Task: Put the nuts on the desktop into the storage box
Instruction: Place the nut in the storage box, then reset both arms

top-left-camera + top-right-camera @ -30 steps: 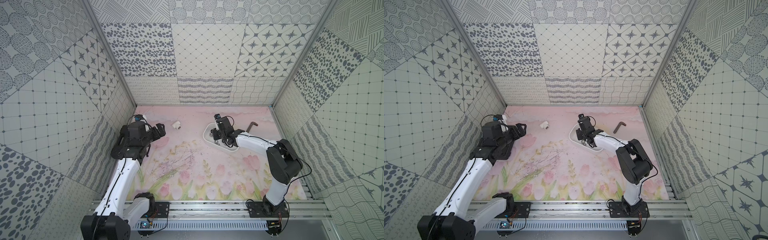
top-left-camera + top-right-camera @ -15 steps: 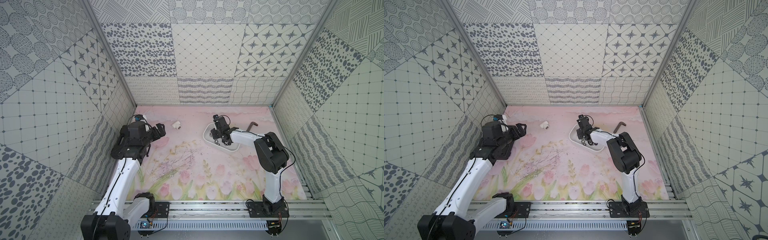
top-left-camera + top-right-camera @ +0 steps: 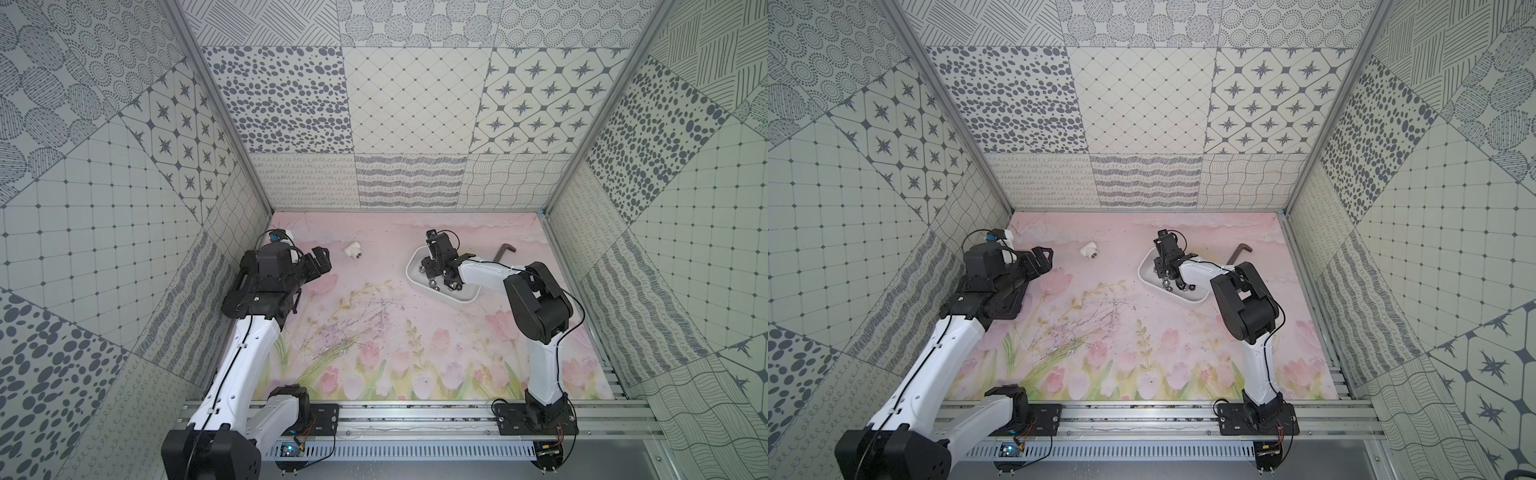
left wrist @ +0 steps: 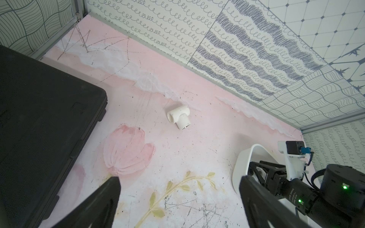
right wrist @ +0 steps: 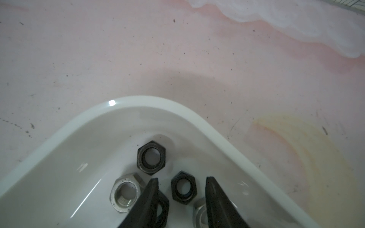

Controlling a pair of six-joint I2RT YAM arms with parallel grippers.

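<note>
We see a pale pink desktop (image 3: pixel 374 332) printed with tulips, walled in by grey-patterned panels (image 3: pixel 415 124). The white storage box (image 5: pixel 138 102) sits on it, and black and silver nuts (image 5: pixel 151 157) lie inside. The right gripper (image 5: pixel 182 178) is parted around one black nut (image 5: pixel 183 194) with gaps on both sides. The left gripper (image 4: pixel 178 177) gapes wide, empty.

Lab robot cell — patterned wall panels (image 3: pixel 411 104), aluminium mounting rail (image 3: pixel 415 415).
</note>
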